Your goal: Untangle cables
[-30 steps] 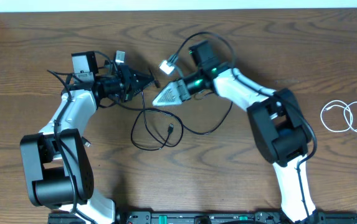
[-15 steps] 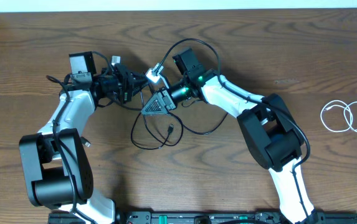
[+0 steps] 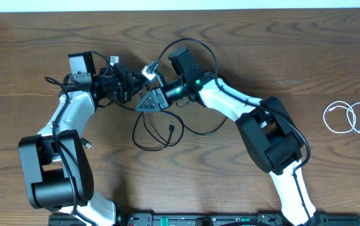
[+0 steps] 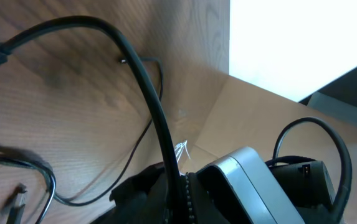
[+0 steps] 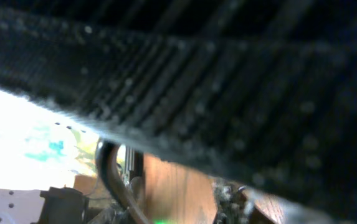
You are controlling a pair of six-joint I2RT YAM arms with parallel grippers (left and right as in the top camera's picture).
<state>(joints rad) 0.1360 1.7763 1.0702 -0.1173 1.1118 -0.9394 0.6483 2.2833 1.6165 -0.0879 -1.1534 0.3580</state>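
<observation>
Two black cables lie tangled in loose loops [image 3: 157, 145] on the wooden table, and one strand rises to the grippers. My left gripper [image 3: 134, 88] is shut on a thick black cable [image 4: 146, 84], which runs between its jaws [image 4: 179, 194] in the left wrist view. My right gripper [image 3: 144, 102] sits right beside the left one, above the loops. Its wrist view is filled by a dark blurred surface, with one black cable [image 5: 107, 175] close by, so its jaws cannot be read. The white cable [image 3: 346, 117] lies apart at the far right.
A small black plug end [image 3: 172, 129] lies inside the loops. A thin black cable [image 4: 142, 137] and a plug [image 4: 17, 200] lie on the wood below the left gripper. A cardboard wall [image 4: 240, 118] stands past the table edge. Both arm bases are at the front.
My right gripper has moved left, from the table's middle to right beside the left gripper. The left gripper has barely moved and still holds the cable.
</observation>
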